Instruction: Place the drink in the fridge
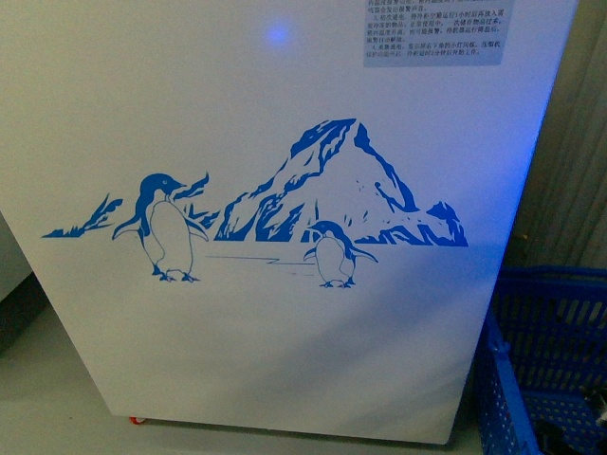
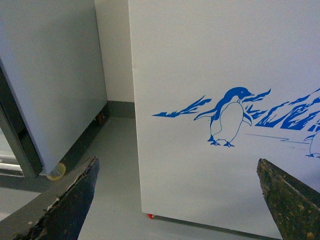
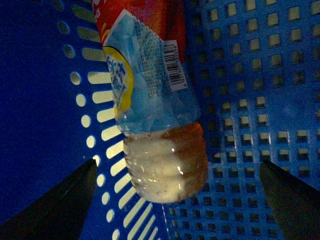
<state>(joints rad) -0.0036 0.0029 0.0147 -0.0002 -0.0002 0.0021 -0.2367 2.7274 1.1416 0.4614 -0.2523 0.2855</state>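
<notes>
You face the white front of the fridge [image 1: 285, 322], a chest freezer with a blue decal of penguins and a mountain [image 1: 327, 180]. It fills most of the front view, and its top and lids are out of sight. A blue plastic basket [image 1: 545, 360] stands on the floor just beside the fridge's right corner.

The right wrist view looks into that basket. The drink [image 3: 155, 100], a clear plastic bottle with a pale blue, yellow and red label, lies against the basket's perforated side, its rounded base nearest the camera. Your right hand [image 3: 177, 167] is spread wide, one finger on each side of the bottle's base, gripping nothing. Your left hand [image 2: 177, 200] is also wide and empty, held low before the fridge's left corner. A plain grey cabinet [image 2: 50, 75] on castors stands near it, across a strip of floor.

The bottle rests close against the basket's side, so a finger coming down there may catch in the holes rather than slide past, and could shove the basket. The base is ribbed and rounded and the label film looks loose, so a grip there may slip or crush the bottle. No view shows the lids, so you cannot tell whether the fridge is open.
</notes>
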